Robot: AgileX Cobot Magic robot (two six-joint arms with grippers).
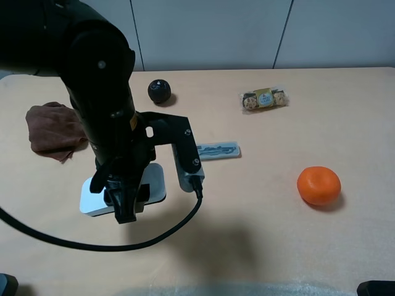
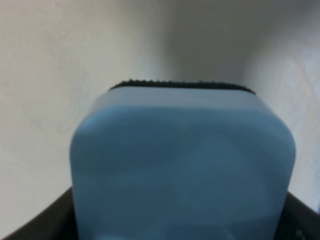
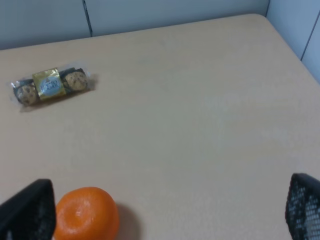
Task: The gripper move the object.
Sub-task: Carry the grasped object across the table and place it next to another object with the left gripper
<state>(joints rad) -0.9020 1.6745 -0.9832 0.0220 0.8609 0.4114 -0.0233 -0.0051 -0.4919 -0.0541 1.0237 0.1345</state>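
Seen from up high, the left gripper [image 1: 125,208] holds the white case [image 1: 92,198]. The case is up off the tan table [image 1: 259,240] and sticks out past the fingers on both sides. A grey plate [image 1: 185,163] on the wrist and a looping black cable [image 1: 176,229] are just beside the gripper. The arm's bulk hides the fingertips from that angle, but the case is clamped between them. The left wrist camera adds a close look. The case fills it, blurred and bluish, with a dark ridged strip [image 2: 182,84] along its far edge, and the fingers show against both sides of it.

Just past the plate lies a slim pen case [image 1: 217,150]. A brown cloth [image 1: 52,129] sits near the gripper's other side, and a dark ball [image 1: 159,90] lies farther off beyond it.

The right wrist camera shows what the high view barely catches. The right gripper [image 3: 165,220] has its fingers spread wide and holds nothing. An orange [image 3: 86,212] is just beside one finger, and a chocolate packet [image 3: 50,85] lies well ahead.
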